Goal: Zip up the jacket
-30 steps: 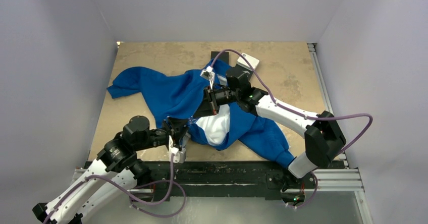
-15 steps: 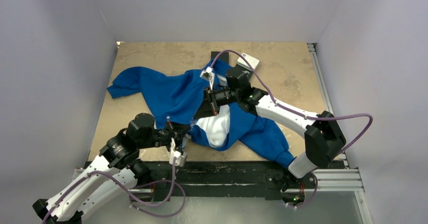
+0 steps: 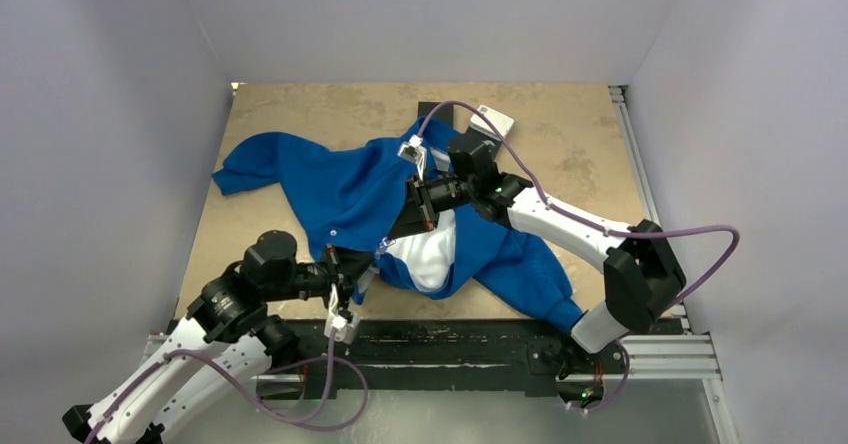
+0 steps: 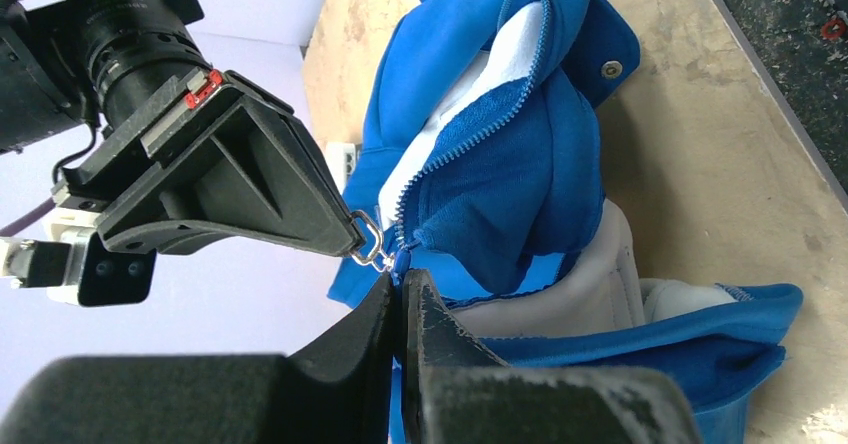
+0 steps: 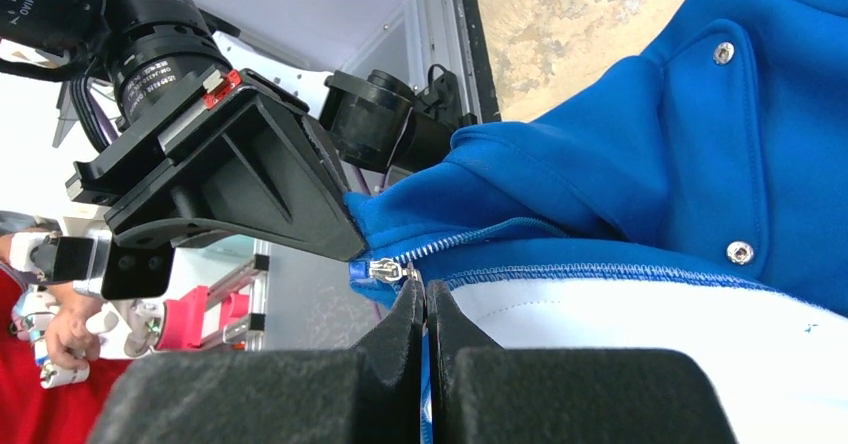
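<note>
1. Jacket (image 3: 330, 189) is lying crumpled across the middle of the table (image 3: 560, 134). Its front is parted with the white lining (image 3: 430, 254) showing, and the zipper teeth (image 4: 470, 134) are running along the open edge up from the bottom hem.
2. Left gripper (image 4: 402, 289) is pinching the blue hem with its jaws closed, just under the slider (image 5: 385, 269).
3. Right gripper (image 5: 425, 299) also has its jaws closed and appears to be holding the zipper pull (image 4: 368, 236). The two grippers are working almost tip to tip.
4. Judgement: the zipping is barely beginning, with nearly the whole track remaining.
5. Risks:
   - The thin pull may be slipping out of the closed jaws once tension is rising.
   - The hem pinch may be giving way, so the fabric ends up bunching and travelling with the slider.
   - Loose lining or the folded front edge may be catching in the slider.
   - The fingertips are crowding each other and may collide.
</note>
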Robot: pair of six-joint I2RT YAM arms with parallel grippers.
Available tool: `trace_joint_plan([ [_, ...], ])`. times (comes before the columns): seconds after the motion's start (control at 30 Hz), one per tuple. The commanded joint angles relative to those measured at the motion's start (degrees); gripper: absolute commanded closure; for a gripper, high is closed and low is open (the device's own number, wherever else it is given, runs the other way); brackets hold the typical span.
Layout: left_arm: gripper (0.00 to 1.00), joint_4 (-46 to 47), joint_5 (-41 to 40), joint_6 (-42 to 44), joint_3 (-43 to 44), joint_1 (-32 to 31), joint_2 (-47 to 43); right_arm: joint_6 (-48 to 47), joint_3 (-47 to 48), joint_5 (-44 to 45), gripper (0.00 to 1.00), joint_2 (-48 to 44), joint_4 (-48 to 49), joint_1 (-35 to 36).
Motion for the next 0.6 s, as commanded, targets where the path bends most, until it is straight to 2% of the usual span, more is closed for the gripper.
trace_joint_plan([
  [0.0,1.00,-0.6,5.0,6.0,0.7,-0.1,-1.7,0.0,-0.6,1.2,1.00,-2.2,0.8,-1.2],
  [0.2,1.00,-1.0,7.5,9.0,0.6,-0.1,-3.1,-0.2,0.7,1.8,1.00,-0.7,0.1,-1.8],
  [0.57,1.00,-8.4,9.9,12.0,3.5,-0.1,-4.6,-3.2,5.5,1.8,1.00,4.2,-2.8,-2.2],
])
